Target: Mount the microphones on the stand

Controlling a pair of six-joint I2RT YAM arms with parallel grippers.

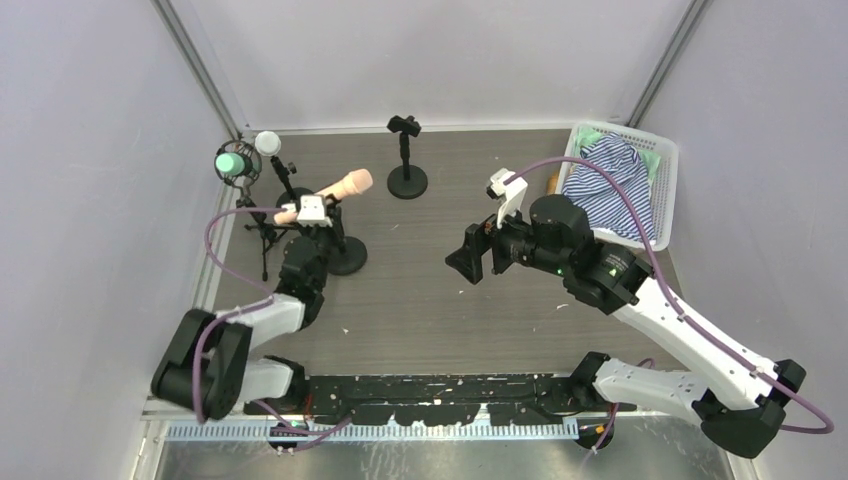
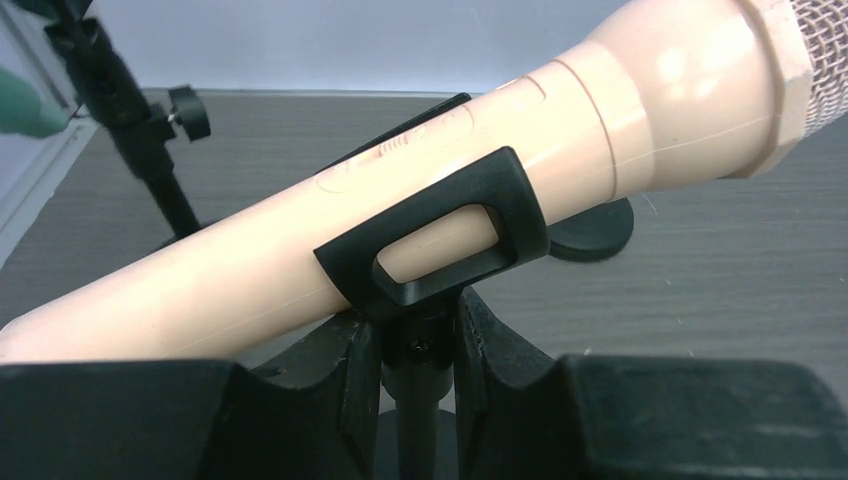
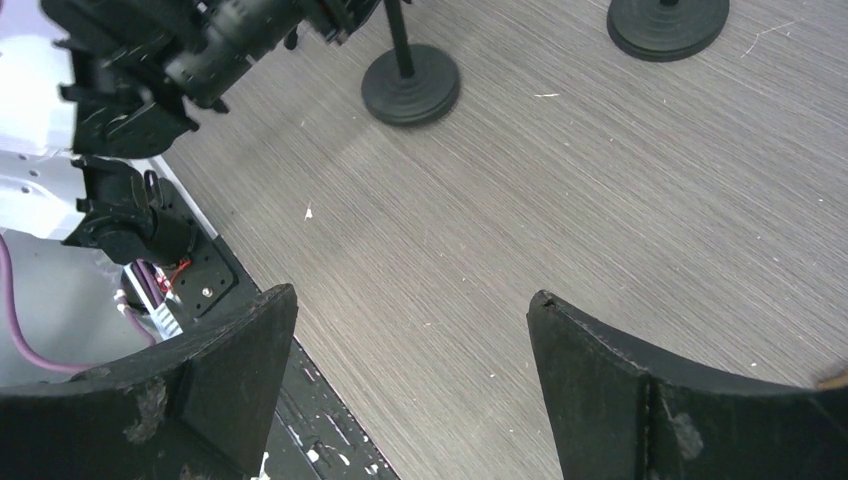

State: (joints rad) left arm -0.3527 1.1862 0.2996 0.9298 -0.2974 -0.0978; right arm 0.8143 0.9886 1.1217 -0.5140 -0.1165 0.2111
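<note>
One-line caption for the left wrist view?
Peach-pink stick microphone tilted in black plastic stand clip, left gripper just beneath.

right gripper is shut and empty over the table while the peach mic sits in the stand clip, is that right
Not quite: the right gripper is open, not shut. The right wrist view shows its fingers wide apart with only bare table between them. The rest holds: it is empty, and the peach mic sits in the stand clip.
</note>
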